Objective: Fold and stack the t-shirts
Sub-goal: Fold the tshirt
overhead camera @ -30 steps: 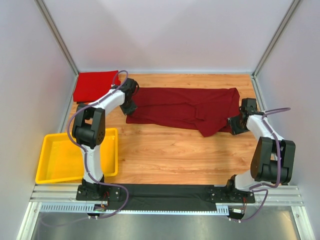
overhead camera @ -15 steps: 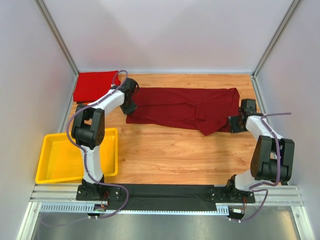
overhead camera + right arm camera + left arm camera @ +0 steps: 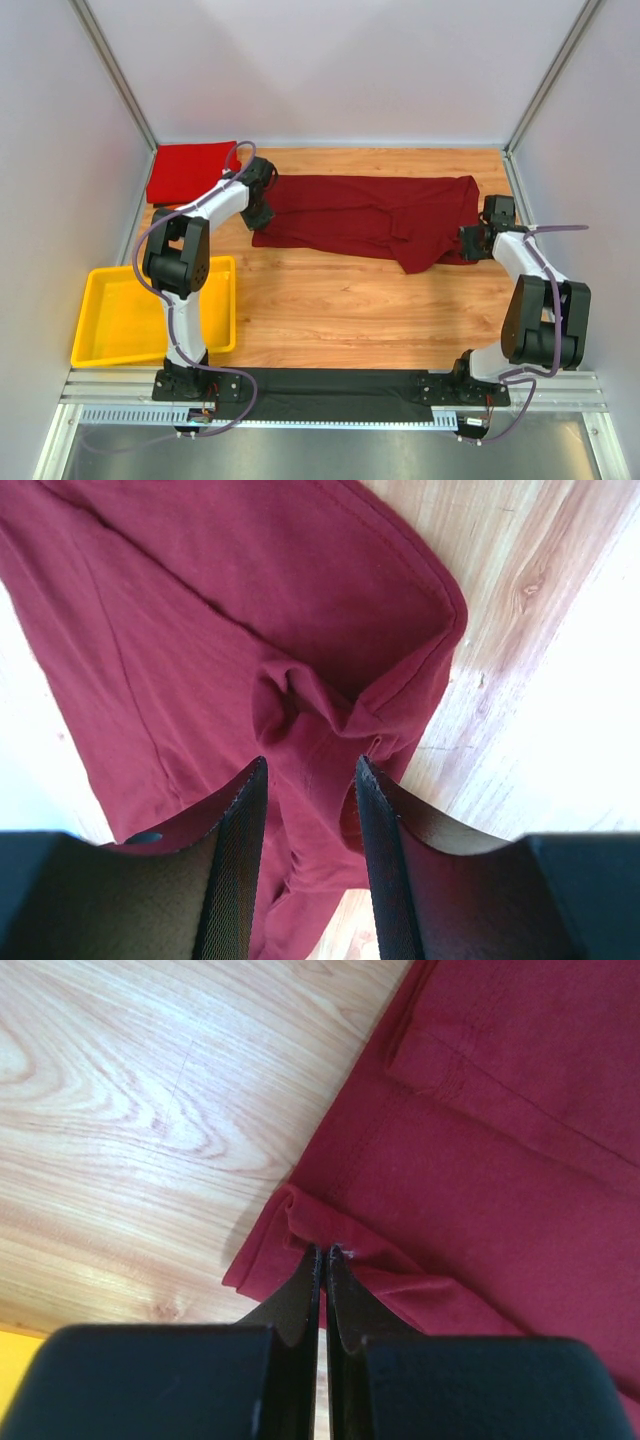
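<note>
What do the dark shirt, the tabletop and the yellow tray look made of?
Maroon t-shirt: soft matte knit, probably cotton jersey; stitched hems, limp folds. Table: light wood or wood-look laminate; grain and knots show. Yellow tray: smooth, uniform colour, likely plastic.

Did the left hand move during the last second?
No. The left hand stays shut on the left edge of the maroon t-shirt, at the same spot beside the red t-shirt.

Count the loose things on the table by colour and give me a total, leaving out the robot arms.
dark maroon t-shirt: 1
bright red t-shirt: 1
yellow tray: 1
Total: 3
</note>
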Controlling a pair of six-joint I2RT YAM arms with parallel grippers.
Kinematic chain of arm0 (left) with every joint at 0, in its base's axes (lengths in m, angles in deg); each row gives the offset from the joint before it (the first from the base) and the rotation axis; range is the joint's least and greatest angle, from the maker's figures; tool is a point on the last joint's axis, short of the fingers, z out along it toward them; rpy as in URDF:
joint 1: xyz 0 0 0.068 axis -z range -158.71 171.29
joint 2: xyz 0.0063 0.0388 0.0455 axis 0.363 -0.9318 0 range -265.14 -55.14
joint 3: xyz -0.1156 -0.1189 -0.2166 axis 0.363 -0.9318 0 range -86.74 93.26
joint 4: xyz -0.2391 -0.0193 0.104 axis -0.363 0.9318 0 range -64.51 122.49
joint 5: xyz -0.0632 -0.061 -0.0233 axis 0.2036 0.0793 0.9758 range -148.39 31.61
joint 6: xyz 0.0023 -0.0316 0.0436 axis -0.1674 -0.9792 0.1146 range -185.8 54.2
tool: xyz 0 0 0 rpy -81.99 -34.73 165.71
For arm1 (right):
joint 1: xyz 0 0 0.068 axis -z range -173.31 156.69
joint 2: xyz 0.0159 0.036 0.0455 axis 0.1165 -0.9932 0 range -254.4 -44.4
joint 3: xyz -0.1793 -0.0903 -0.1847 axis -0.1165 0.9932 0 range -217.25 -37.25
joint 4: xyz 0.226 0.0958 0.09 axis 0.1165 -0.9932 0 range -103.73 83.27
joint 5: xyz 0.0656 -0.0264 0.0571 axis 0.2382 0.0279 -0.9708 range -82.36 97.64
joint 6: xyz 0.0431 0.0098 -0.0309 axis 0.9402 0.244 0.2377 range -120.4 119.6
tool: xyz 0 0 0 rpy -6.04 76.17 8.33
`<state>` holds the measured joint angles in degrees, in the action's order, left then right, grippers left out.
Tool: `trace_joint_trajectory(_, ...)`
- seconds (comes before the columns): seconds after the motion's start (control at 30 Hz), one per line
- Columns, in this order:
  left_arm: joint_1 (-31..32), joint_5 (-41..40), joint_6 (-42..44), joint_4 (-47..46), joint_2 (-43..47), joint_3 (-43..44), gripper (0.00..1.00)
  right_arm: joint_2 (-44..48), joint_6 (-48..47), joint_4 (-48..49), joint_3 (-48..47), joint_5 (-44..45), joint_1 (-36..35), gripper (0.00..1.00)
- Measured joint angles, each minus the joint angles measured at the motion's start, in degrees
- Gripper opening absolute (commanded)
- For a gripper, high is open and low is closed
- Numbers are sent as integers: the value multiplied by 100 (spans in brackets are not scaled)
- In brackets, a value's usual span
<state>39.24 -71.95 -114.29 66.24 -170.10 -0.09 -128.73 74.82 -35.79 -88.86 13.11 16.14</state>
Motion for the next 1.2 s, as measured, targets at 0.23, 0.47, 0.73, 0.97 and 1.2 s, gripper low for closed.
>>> trace_joint_trajectory(0.23, 2, 0, 0, -17, 7, -92, 0, -94, 68, -109, -13, -15, -4, 43)
trace_joint_trajectory(0.47, 7, 0, -2, -37, 7, -101, 0, 46, 221, -140, 37, -22, -22, 43)
trace_joint_trajectory(0.73, 9, 2, -13, -76, 7, -101, 0, -79, 321, 0, 37, -66, -83, 43)
trace_joint_trajectory(0.97, 46, 0, -15, -87, 7, -101, 0, -385, 420, 48, 37, -85, -107, 38)
trace_joint_trajectory(1.2, 44, -11, -13, -92, 11, -101, 0, -424, 343, 92, -11, 24, -114, 0)
